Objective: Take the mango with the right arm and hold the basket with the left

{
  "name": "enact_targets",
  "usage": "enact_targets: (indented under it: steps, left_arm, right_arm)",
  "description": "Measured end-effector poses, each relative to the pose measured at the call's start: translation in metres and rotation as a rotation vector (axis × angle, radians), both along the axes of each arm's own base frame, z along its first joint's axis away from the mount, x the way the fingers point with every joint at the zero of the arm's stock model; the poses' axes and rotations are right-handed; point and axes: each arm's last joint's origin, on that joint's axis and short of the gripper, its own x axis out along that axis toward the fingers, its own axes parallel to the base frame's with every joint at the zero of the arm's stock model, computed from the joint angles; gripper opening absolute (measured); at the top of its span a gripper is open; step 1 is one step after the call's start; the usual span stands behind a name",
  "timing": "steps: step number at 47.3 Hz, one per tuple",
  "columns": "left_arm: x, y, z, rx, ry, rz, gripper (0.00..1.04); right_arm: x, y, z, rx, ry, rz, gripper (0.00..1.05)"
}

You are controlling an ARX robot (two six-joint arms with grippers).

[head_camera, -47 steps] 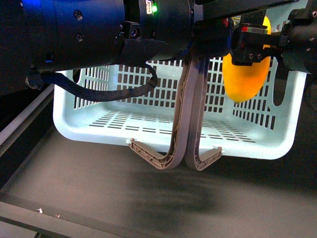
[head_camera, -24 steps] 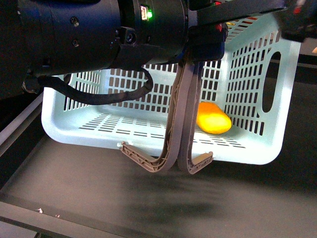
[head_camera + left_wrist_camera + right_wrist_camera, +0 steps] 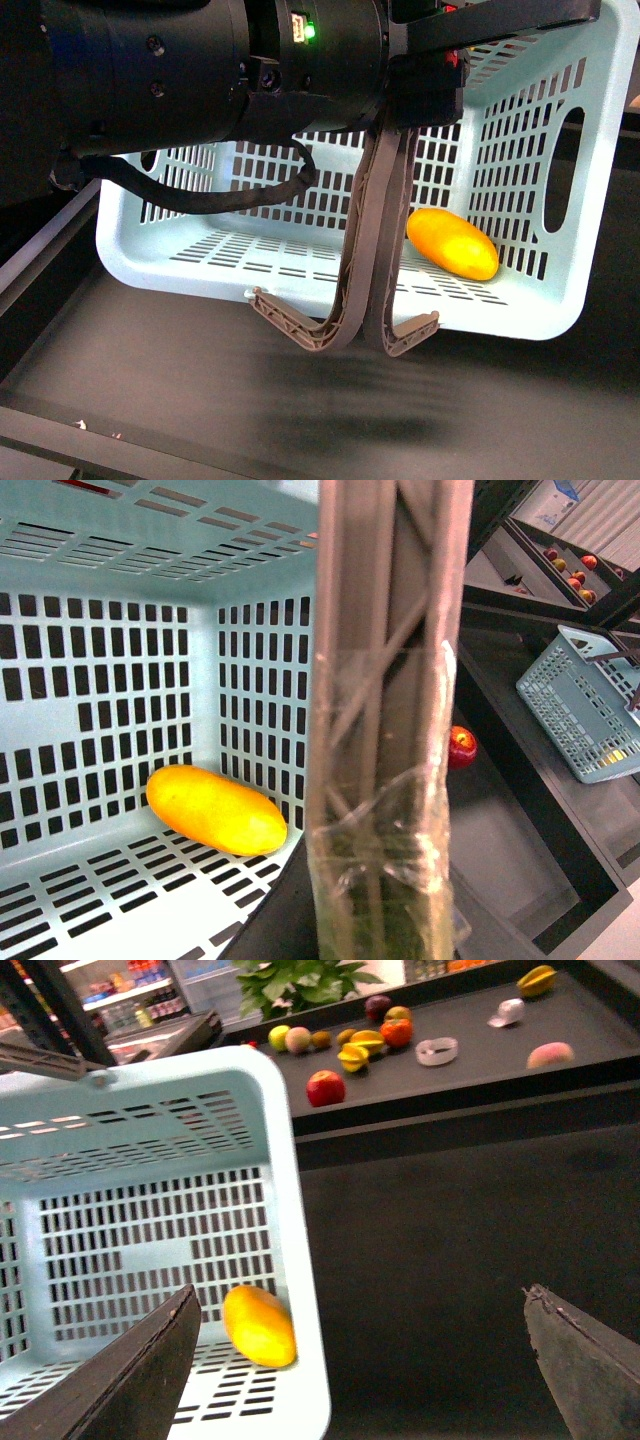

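The pale blue basket point(image 3: 500, 325) hangs tilted above the dark table, held by its two grey-brown handles point(image 3: 365, 250). My left gripper point(image 3: 405, 110) is shut on the tops of the handles; the bulky black left arm point(image 3: 200, 70) fills the upper left. In the left wrist view the handles point(image 3: 385, 730) are wrapped in clear film. The mango point(image 3: 452, 243) lies on the basket floor by the right wall. It also shows in the left wrist view point(image 3: 215, 810) and the right wrist view point(image 3: 258, 1325). My right gripper point(image 3: 365, 1360) is open and empty, outside the basket's wall point(image 3: 280, 1160).
A raised dark shelf behind holds a red apple point(image 3: 325, 1088), cut fruit wedges point(image 3: 352, 1057), a round orange fruit point(image 3: 396, 1032) and a peach point(image 3: 548, 1054). A second blue basket point(image 3: 590, 715) and another apple point(image 3: 461, 746) lie off to the side. The table point(image 3: 300, 400) has a raised front edge.
Earlier my right gripper held the mango over the basket. The mango now lies on the basket floor and has rolled right. The right gripper has left the front view.
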Motion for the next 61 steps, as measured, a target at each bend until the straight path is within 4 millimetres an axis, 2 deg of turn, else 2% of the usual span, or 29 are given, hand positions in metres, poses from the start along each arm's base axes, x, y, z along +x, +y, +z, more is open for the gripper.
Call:
enact_targets:
  steps: [4,17,21,25,34,38,43,61]
  left_arm:
    - [0.0,0.0,0.0,0.0,0.0,0.001,0.1]
    - [0.0,0.0,0.0,0.001,-0.001,0.004,0.1]
    - [0.0,0.0,0.0,0.001,0.0,0.004,0.1]
    - [0.0,0.0,0.0,0.001,-0.001,0.003,0.1]
    - [0.0,0.0,0.0,0.0,0.0,0.0,0.1]
    - [0.0,0.0,0.0,0.0,0.0,0.001,0.1]
    - [0.0,0.0,0.0,0.0,0.0,0.001,0.1]
    - [0.0,0.0,0.0,0.0,0.0,0.001,0.1]
  right_arm:
    - [-0.008,0.001,0.002,-0.006,-0.027,-0.012,0.97]
    - [-0.008,0.0,0.002,-0.02,-0.048,0.004,0.95]
    - [-0.01,-0.003,0.004,-0.113,-0.14,0.067,0.83]
    - [-0.013,-0.004,0.009,-0.202,-0.18,0.07,0.67]
    - [-0.018,-0.004,0.011,-0.249,-0.184,0.076,0.39]
    - [-0.021,-0.004,0.011,-0.258,-0.184,0.076,0.19]
    - [-0.024,-0.004,0.011,-0.265,-0.187,0.077,0.01]
    - [-0.033,-0.004,0.011,-0.265,-0.188,0.077,0.02]
